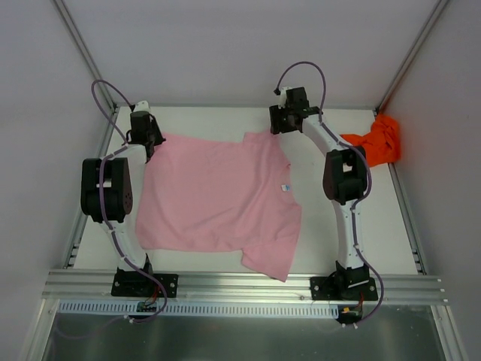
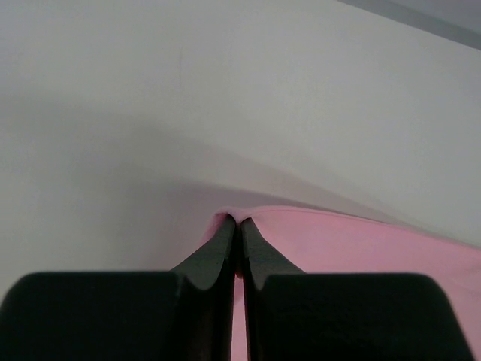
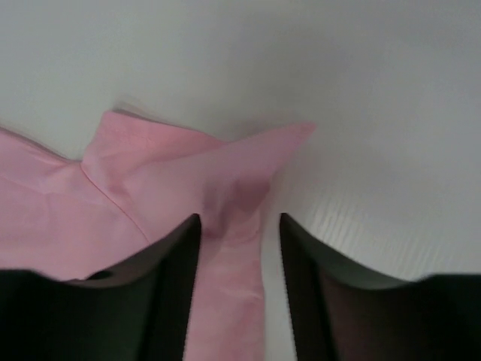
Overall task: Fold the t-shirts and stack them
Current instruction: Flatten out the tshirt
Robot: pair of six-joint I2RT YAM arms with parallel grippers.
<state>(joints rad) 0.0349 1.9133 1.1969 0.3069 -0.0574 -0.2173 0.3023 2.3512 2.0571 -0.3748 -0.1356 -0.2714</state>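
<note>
The pale pink t-shirt (image 1: 218, 199) lies spread over the middle of the table, with a small neck label (image 1: 285, 188) near its right edge. My left gripper (image 1: 147, 141) is at its far left corner, shut on the fabric edge (image 2: 255, 216). My right gripper (image 1: 279, 128) is at the far right corner, open, with a pointed pink flap (image 3: 233, 188) lying between its fingers (image 3: 180, 256). The orange-red t-shirt (image 1: 378, 141) sits bunched at the table's far right edge.
The white table (image 1: 376, 226) is walled by white panels at the back and sides. An aluminium rail (image 1: 240, 286) with the arm bases runs along the near edge. Bare table lies right of the pink shirt.
</note>
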